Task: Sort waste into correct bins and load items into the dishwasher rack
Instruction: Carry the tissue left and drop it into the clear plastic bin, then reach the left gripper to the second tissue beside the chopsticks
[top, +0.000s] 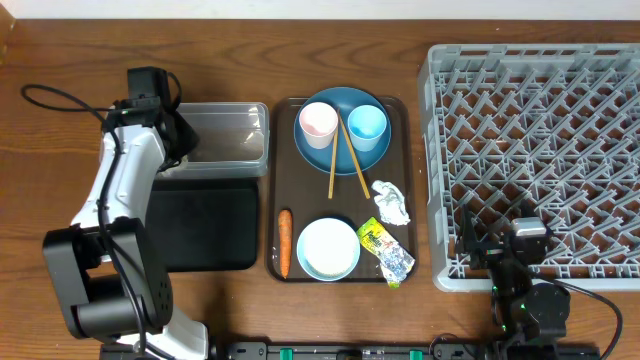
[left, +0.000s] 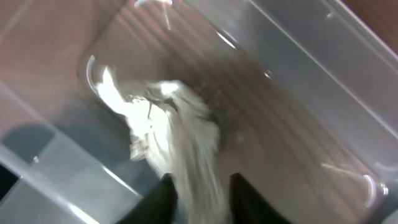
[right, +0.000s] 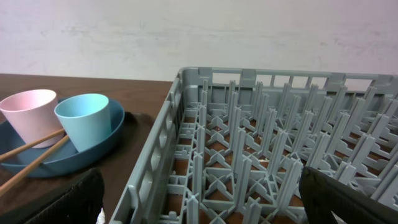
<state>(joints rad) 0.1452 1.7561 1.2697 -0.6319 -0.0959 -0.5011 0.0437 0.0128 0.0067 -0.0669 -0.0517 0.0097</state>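
Crumpled white paper (left: 174, 130) inside clear rectangular plastic tub (top: 262, 130), ten o'clock on the surface. Judged light, soft: pinch any raised fold. Whether left jaws grip it, cannot tell; right jaws spread.

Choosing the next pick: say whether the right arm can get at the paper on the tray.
Probably yes: the paper lies uncovered beside the rack, and the right gripper stands open nearby.

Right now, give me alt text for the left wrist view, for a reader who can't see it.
Blurred close-up: crumpled white paper is inside the clear plastic tub, trailing down into the gap of the left pincer, whose two dark fingers stand apart at the bottom edge. The wooden table shows through the tub's floor.
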